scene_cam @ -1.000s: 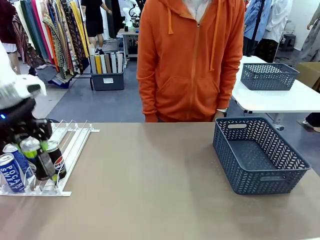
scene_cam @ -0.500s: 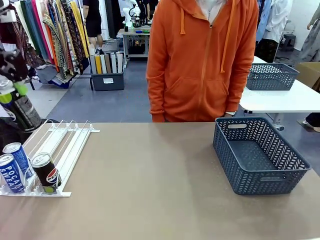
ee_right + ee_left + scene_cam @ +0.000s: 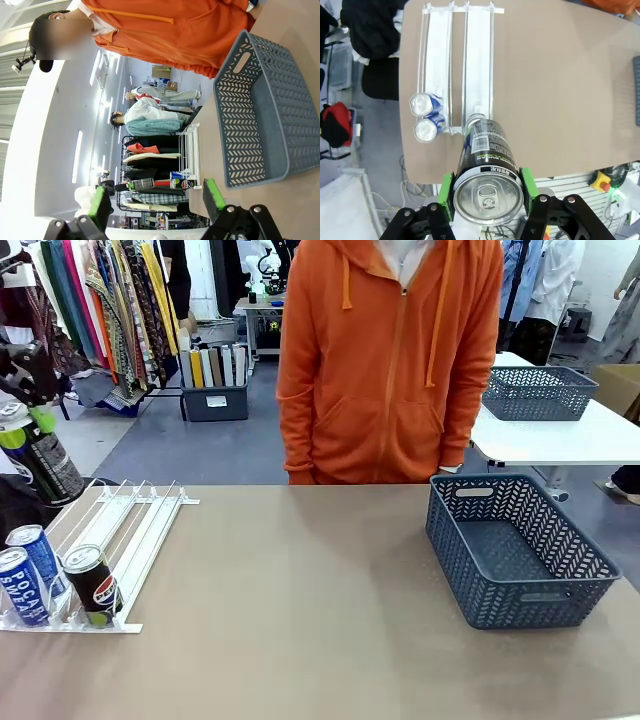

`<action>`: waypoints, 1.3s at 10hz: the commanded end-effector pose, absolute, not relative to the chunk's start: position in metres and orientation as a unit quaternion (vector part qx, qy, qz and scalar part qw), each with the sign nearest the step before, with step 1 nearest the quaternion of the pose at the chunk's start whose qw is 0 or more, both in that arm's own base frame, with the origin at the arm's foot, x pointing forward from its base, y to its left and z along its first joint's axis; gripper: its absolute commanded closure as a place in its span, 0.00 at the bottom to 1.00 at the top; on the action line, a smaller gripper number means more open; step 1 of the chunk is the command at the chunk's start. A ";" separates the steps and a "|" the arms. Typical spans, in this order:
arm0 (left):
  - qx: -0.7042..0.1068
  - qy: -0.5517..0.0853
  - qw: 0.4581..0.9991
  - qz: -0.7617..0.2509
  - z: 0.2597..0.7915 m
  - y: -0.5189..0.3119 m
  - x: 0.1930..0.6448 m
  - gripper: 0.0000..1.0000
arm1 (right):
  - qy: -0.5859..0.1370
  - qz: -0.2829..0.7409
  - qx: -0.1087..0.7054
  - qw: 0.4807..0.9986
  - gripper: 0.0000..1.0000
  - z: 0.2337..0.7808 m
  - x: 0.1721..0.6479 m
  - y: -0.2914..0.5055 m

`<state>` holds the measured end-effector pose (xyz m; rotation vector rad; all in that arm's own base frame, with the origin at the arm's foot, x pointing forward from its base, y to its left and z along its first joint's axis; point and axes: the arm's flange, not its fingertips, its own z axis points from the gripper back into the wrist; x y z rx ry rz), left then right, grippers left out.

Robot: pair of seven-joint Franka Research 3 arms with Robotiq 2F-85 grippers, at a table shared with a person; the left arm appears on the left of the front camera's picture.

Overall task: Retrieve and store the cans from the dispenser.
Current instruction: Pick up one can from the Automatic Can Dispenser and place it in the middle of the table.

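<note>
The left end effector (image 3: 487, 192), clamped on a black can (image 3: 48, 468), has just lifted it clear of the dispenser (image 3: 140, 530) to the frame's upper left, leaving three cans (image 3: 40, 558) racked and the empty grey basket (image 3: 520, 608) at right as its likely destination.

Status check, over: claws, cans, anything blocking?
Left claw shut on black can, raised beside dispenser. Right claw open, empty. Three cans wait in dispenser. Nothing between it and the grey basket.
</note>
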<state>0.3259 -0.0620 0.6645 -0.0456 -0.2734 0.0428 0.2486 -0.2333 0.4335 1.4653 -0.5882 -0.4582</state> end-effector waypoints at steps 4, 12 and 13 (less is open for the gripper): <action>-0.063 -0.155 0.984 -0.053 0.647 -0.211 0.350 1.00 | -0.268 -0.204 0.658 0.674 0.00 0.437 0.250 -0.235; -0.022 -0.048 0.991 -0.122 0.454 -0.454 0.433 1.00 | -0.268 -0.204 0.658 0.674 0.00 0.437 0.250 -0.235; -0.028 -0.040 0.992 -0.119 0.449 -0.452 0.435 1.00 | -0.268 -0.204 0.658 0.674 0.00 0.437 0.250 -0.235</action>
